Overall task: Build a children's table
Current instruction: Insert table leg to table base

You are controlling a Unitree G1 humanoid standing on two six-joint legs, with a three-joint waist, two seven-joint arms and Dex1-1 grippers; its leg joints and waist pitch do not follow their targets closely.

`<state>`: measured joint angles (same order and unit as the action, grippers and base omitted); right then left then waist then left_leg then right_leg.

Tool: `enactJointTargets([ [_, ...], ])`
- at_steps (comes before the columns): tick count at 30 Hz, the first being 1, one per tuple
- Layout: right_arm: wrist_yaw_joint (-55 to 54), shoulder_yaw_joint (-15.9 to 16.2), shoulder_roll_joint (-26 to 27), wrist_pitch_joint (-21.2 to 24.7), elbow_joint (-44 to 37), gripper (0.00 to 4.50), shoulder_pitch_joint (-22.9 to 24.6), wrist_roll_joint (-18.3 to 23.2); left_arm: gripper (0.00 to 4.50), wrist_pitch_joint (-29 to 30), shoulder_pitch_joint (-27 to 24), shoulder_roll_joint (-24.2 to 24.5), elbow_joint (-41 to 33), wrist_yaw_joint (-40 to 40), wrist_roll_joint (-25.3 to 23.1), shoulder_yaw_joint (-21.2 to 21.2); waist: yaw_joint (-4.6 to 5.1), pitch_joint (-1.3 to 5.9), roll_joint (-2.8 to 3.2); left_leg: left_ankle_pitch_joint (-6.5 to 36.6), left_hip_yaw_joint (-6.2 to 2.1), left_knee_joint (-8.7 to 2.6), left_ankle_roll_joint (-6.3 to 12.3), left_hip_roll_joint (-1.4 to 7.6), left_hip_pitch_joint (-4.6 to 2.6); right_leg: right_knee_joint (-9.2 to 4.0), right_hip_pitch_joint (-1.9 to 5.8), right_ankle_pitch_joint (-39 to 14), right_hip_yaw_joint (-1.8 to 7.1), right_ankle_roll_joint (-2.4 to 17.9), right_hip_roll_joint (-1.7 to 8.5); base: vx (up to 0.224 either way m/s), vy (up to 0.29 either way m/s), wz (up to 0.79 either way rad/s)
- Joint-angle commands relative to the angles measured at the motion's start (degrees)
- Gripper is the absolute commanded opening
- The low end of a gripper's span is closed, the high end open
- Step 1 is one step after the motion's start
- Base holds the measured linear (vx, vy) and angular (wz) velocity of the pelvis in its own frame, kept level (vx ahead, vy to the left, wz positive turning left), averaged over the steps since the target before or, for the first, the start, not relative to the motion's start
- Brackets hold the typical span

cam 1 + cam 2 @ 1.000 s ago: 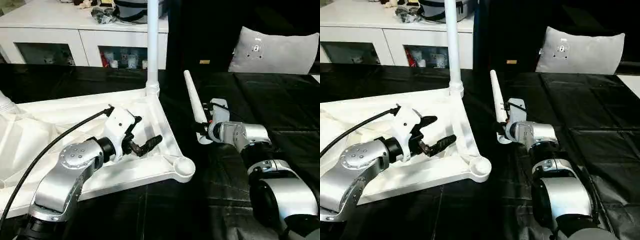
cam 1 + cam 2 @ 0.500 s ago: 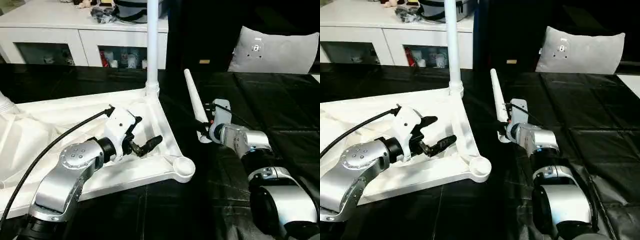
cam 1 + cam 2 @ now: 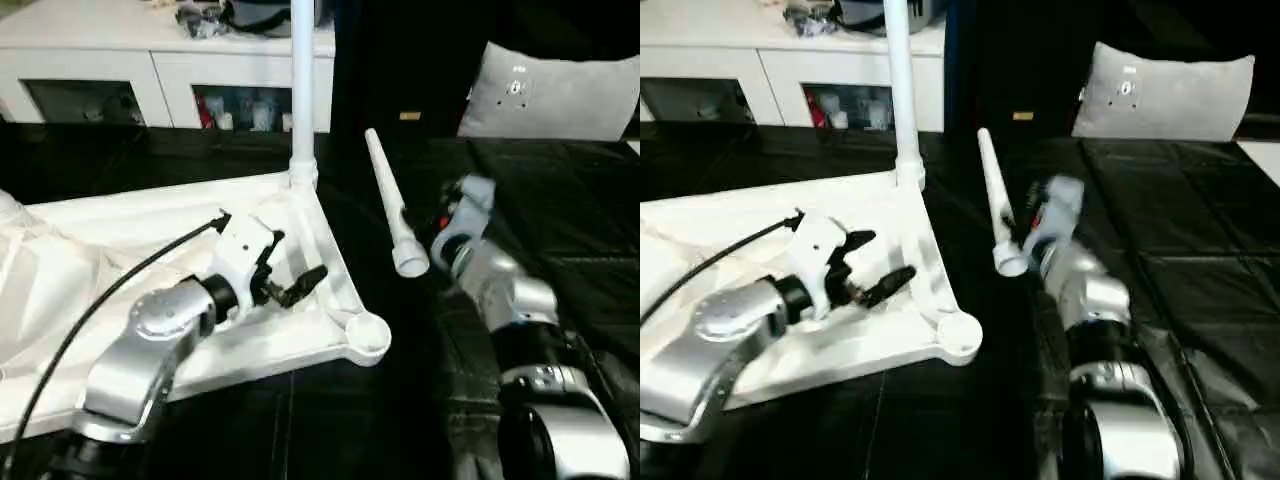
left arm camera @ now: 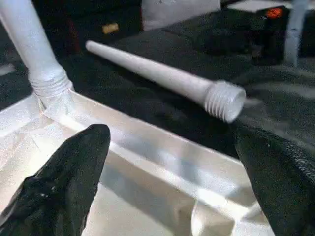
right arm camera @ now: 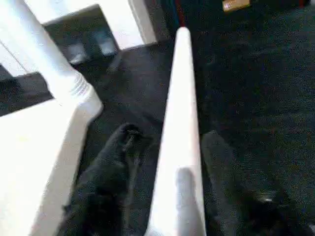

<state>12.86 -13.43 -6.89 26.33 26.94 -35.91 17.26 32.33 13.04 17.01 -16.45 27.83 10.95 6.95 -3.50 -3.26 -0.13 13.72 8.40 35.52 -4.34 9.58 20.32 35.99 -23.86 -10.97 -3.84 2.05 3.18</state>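
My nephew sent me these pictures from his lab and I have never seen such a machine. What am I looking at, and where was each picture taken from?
This is a humanoid robot with two silver arms, each ending in a gripper of two black fingers. Two pictures come from cameras on its head, looking down over its arms; the other two come from a camera on each wrist, looking along that gripper's fingers.

On the black surface lies a white table top, underside up. One leg already stands upright in a far corner socket; the near corner socket holds none.

The left gripper hangs open over the table top, holding nothing. The right gripper holds nothing either; beside it lies a loose leg, its threaded end nearest the robot. Behind are a white cabinet and a grey cushion.
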Motion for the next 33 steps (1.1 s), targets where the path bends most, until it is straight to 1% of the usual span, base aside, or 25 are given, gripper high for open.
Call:
enactJointTargets([
  [1,-0.1,-0.5,0.6,1.3,-5.6,1.92,2.6,1.7,4.5,-0.8,-0.4,-0.9,0.8,-2.3,-0.9,-1.0,-0.27,3.41,0.12,1.5,-0.18,-4.49,2.53,2.75,0.51,-4.32,4.09,-7.2,3.3,10.9,4.54,0.0,0.0,0.0],
  [2,0.2,-0.4,0.8,1.4,-8.0,1.74,3.8,2.3,4.5,-1.1,-0.6,-1.4,0.8,-3.1,-1.1,-1.1,-0.26,3.46,0.07,1.9,-0.25,-4.56,2.34,2.84,0.44,-4.41,4.08,-8.1,3.29,10.2,4.55,0.0,0.0,0.0],
  [3,0.2,-0.3,0.9,1.6,-10.3,1.73,5.0,2.6,4.5,-1.2,-0.9,-2.0,0.7,-4.1,-1.2,-1.3,-0.22,3.55,0.07,1.8,-0.29,-4.52,2.23,2.85,0.44,-4.32,4.05,-8.1,3.3,10.1,4.59,0.0,0.0,0.0],
  [5,-0.2,0.6,0.9,2.6,-13.8,1.6,7.1,2.4,4.5,-1.0,-1.5,-2.2,0.6,-4.4,-1.4,-1.2,-0.21,3.41,0.13,2.3,-0.3,-4.62,2.05,2.78,0.47,-4.58,3.92,-9.2,3.27,9.5,4.48,0.0,0.0,0.0],
  [7,-0.6,1.2,1.2,3.2,-15.7,1.33,8.5,2.2,4.5,-1.1,-1.7,-1.8,0.6,-4.0,-1.6,-0.7,-0.17,3.35,0.12,2.7,-0.34,-4.69,1.77,2.71,0.51,-4.69,3.88,-10.6,3.3,8.7,4.45,0.0,0.0,0.0],
  [8,-1.0,1.3,1.2,3.5,-15.8,1.33,8.8,1.8,4.5,-1.3,-1.7,-1.7,0.7,-4.1,-1.8,-0.6,-0.06,3.34,0.04,3.1,-0.31,-4.69,1.63,2.7,0.46,-4.82,3.76,-11.4,3.31,8.4,4.46,0.0,0.0,0.0],
  [10,-1.6,1.6,1.2,4.0,-15.9,1.15,9.1,1.2,4.5,-1.5,-1.7,-1.5,0.9,-4.2,-2.0,-0.5,0.02,3.31,0.09,3.4,-0.34,-4.71,1.4,2.61,0.49,-4.88,3.72,-12.5,3.31,8.2,4.42,0.0,0.0,0.0],
  [11,-1.9,1.7,1.2,4.2,-16.2,1.02,9.1,1.1,4.5,-1.6,-1.7,-1.3,0.9,-4.2,-2.2,-0.4,0.03,3.29,-0.05,3.4,-0.31,-4.68,1.32,2.57,0.52,-4.94,3.7,-12.8,3.32,8.0,4.44,0.0,0.0,0.0],
  [12,-2.1,1.8,1.2,4.6,-16.8,0.91,9.3,1.1,4.5,-1.7,-1.8,-1.2,0.9,-4.3,-2.2,-0.5,-0.03,3.25,0.04,3.4,-0.34,-4.71,1.25,2.55,0.52,-4.96,3.67,-13.0,3.31,7.7,4.39,0.0,0.0,0.0],
  [15,-2.5,2.0,1.2,5.4,-18.1,0.71,9.4,1.2,4.5,-1.7,-2.0,-1.0,0.8,-4.3,-2.3,-0.4,-0.03,3.35,0.14,2.5,-0.41,-4.68,1.22,2.61,0.44,-4.72,3.65,-11.5,3.31,7.7,4.35,0.0,0.0,0.0],
  [16,-2.8,2.0,1.3,5.8,-18.7,0.58,9.5,1.3,4.5,-1.7,-2.1,-0.7,0.7,-4.3,-2.4,-0.3,-0.07,3.43,-0.06,1.8,-0.41,-4.61,1.29,2.6,0.5,-4.56,3.72,-10.1,3.3,7.8,4.32,0.0,0.0,0.0],
  [17,-3.1,2.1,1.2,6.2,-19.1,0.5,9.6,1.1,4.5,-1.6,-2.2,-0.5,0.7,-4.3,-2.5,-0.3,-0.12,3.45,0.05,1.2,-0.42,-4.58,1.36,2.59,0.54,-4.41,3.76,-8.9,3.32,8.0,4.35,0.0,0.0,0.0],
  [18,-3.3,2.5,1.0,6.4,-19.0,0.47,9.6,0.5,4.5,-1.6,-2.3,-0.3,0.6,-4.2,-2.6,-0.4,-0.13,3.46,-0.39,0.9,-0.39,-4.58,1.58,2.57,0.59,-4.29,3.87,-8.6,3.33,8.1,4.41,0.0,0.0,0.0],
  [19,-3.4,2.6,1.0,6.5,-18.9,0.45,9.6,0.4,4.5,-1.6,-2.3,-0.3,0.5,-4.2,-2.6,-0.4,-0.16,3.45,-0.21,0.7,-0.41,-4.58,1.59,2.57,0.55,-4.28,3.82,-8.6,3.3,8.2,4.42,0.0,0.0,0.0],
  [20,-3.6,2.8,0.8,6.7,-18.7,0.26,9.4,-0.1,4.5,-1.5,-2.4,-0.2,0.5,-4.2,-2.7,-0.5,-0.08,3.42,-0.21,0.9,-0.32,-4.54,1.55,2.54,0.56,-4.39,3.77,-8.8,3.33,8.3,4.43,0.0,0.0,0.0],
  [21,-3.6,2.8,0.8,6.7,-18.7,0.26,9.4,-0.1,4.5,-1.5,-2.4,-0.2,0.5,-4.2,-2.7,-0.5,-0.08,3.4,-0.4,0.8,-0.3,-4.55,1.52,2.56,0.56,-4.42,3.79,-9.0,3.31,8.4,4.42,0.0,0.0,0.0],
  [24,-2.8,3.6,-0.3,6.7,-17.3,0.26,7.8,-0.6,4.5,-1.5,-2.3,-0.2,0.6,-4.1,-3.0,-0.5,-0.16,3.36,-0.34,1.3,-0.29,-4.55,1.42,2.54,0.5,-4.45,3.83,-9.9,3.34,8.2,4.47,0.0,0.0,0.0],
  [25,-2.2,4.0,-0.9,6.2,-16.0,0.52,6.7,-1.1,4.5,-1.5,-2.1,-0.1,0.8,-4.1,-3.0,-0.5,-0.21,3.41,0.01,1.2,-0.34,-4.51,1.36,2.53,0.47,-4.38,3.81,-9.7,3.36,8.3,4.49,0.0,0.0,0.0],
  [26,-1.7,4.5,-1.6,5.8,-14.1,0.52,5.3,-1.7,4.5,-1.5,-1.9,0.0,1.0,-4.0,-3.0,-0.5,-0.09,3.47,0.03,1.2,-0.33,-4.45,1.27,2.47,0.5,-4.36,3.84,-9.3,3.27,8.5,4.42,0.0,0.0,0.0],
  [27,-1.7,4.5,-1.6,5.8,-14.1,0.6,5.3,-1.7,4.5,-1.5,-1.9,0.0,1.0,-4.0,-3.0,-0.5,0.05,3.47,-0.1,1.1,-0.32,-4.43,1.2,2.41,0.61,-4.34,3.89,-9.1,3.28,8.7,4.39,0.0,0.0,0.0],
  [28,-0.7,5.3,-2.7,5.4,-9.6,0.64,2.4,-2.8,4.5,-1.6,-1.3,0.1,1.5,-3.8,-3.0,-0.4,-0.09,3.42,-0.02,1.1,-0.24,-4.36,1.34,2.41,0.52,-4.37,3.83,-8.7,3.34,8.7,4.4,0.0,0.0,0.0],
  [29,-0.3,5.9,-3.3,5.3,-6.8,0.76,0.7,-3.6,4.5,-1.6,-1.0,0.3,1.7,-3.7,-3.0,-0.4,0.15,3.49,0.0,1.5,-0.33,-4.37,1.23,2.28,0.59,-4.31,3.95,-9.3,3.19,9.3,4.35,0.0,0.0,0.0],
  [30,0.1,6.4,-3.8,5.0,-4.4,0.9,-0.6,-4.2,4.5,-1.7,-0.9,0.3,1.9,-3.7,-3.1,-0.3,0.21,3.43,-0.04,2.1,-0.24,-4.28,1.22,2.21,0.55,-4.4,3.85,-9.9,3.2,9.9,4.38,0.0,0.0,0.0],
  [31,0.5,6.7,-4.1,4.8,-2.6,0.9,-1.7,-4.7,4.5,-1.7,-0.7,0.4,2.0,-3.6,-3.1,-0.3,0.11,3.4,-0.11,2.3,-0.2,-4.27,1.3,2.19,0.63,-4.53,3.96,-10.3,3.23,9.9,4.42,0.0,0.0,0.0],
  [33,0.9,7.5,-4.6,4.4,0.8,1.11,-3.8,-5.8,4.5,-1.7,-0.4,0.5,2.3,-3.6,-3.1,-0.3,-0.07,3.48,-0.08,2.2,-0.22,-4.22,1.32,2.31,0.63,-4.45,3.98,-10.8,3.22,9.9,4.57,0.0,0.0,0.0],
])
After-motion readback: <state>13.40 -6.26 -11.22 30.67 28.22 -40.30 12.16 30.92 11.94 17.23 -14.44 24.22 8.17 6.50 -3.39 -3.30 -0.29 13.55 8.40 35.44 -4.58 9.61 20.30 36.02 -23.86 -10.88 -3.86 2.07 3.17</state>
